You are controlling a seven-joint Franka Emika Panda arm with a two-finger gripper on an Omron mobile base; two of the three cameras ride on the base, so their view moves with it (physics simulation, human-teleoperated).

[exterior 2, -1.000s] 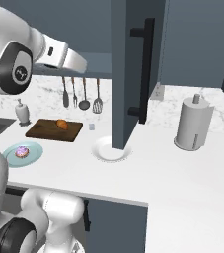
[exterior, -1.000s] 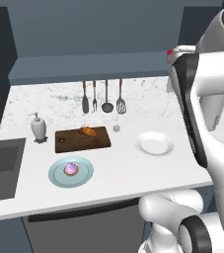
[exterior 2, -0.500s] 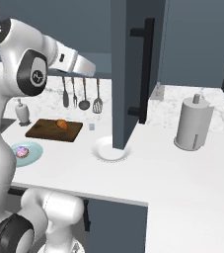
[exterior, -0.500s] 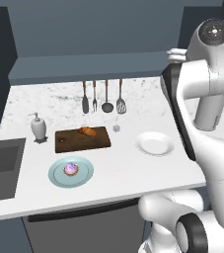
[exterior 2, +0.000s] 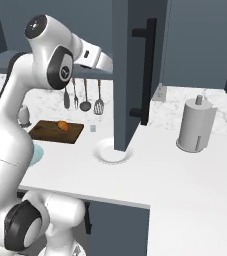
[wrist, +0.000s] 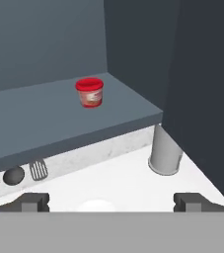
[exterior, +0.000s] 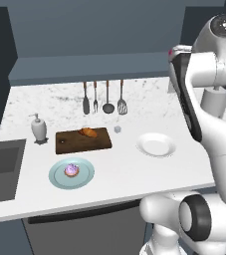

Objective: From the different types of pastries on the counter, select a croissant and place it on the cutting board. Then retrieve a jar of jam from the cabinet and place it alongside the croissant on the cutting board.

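The croissant is lying on the cutting board at centre left of the left base view, so the first half of the task is judged done and the jam retrieval is being taken up. In the hand view the jar of jam is standing upright on the cabinet shelf, above centre of the frame and well apart from the end effector, whose fingers are being held fully spread with nothing between them. An advance towards the shelf is being called for next, with the jar brought level between the fingers before they are closed around it.
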